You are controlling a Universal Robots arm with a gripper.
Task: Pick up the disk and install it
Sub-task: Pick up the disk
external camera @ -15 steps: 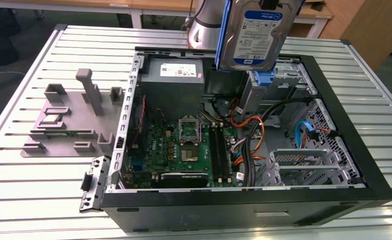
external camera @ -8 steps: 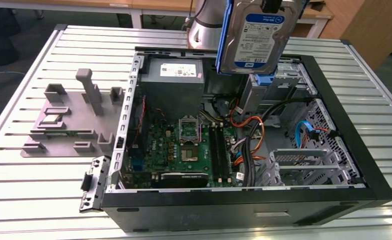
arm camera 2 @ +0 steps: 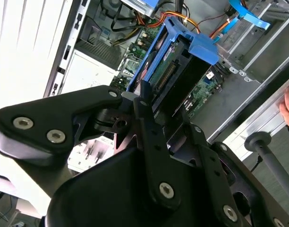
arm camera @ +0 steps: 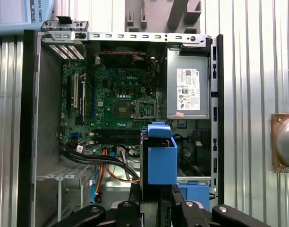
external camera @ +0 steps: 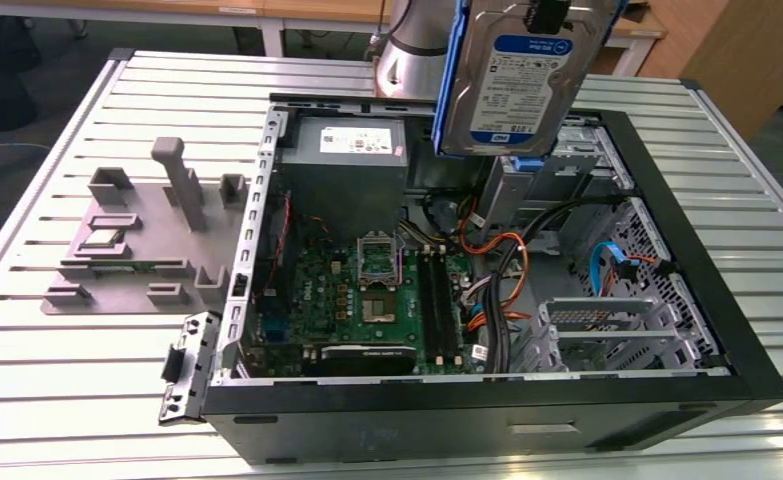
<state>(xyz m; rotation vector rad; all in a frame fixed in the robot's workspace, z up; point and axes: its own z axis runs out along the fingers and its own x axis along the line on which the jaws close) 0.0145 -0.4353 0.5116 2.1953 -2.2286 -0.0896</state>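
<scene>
- At the tip of the arm, the black jaws are clamped on one end of the disk, a flat silver hard drive with a white-and-blue label and blue plastic carrier rails. The second wrist view shows a black finger pressed against the carrier's side.
- In the exterior view the disk hangs nearly upright, label facing the camera, gripped at its upper end. It is clear of everything below.
- Directly under it lies the open black desktop computer case. Inside are a green motherboard, a grey metal power supply box with a white sticker, and loose orange and black cables.
- The first wrist view looks down past the carrier's blue end into that interior. The disk touches none of the metal bays.
- The case rests on a pale slatted metal surface, with a grey moulded fixture of posts and slots at the exterior view's left.
- Judged from this, the pick-up is done. The disk is over the case but not seated in any bay, so the whole install is left.
</scene>
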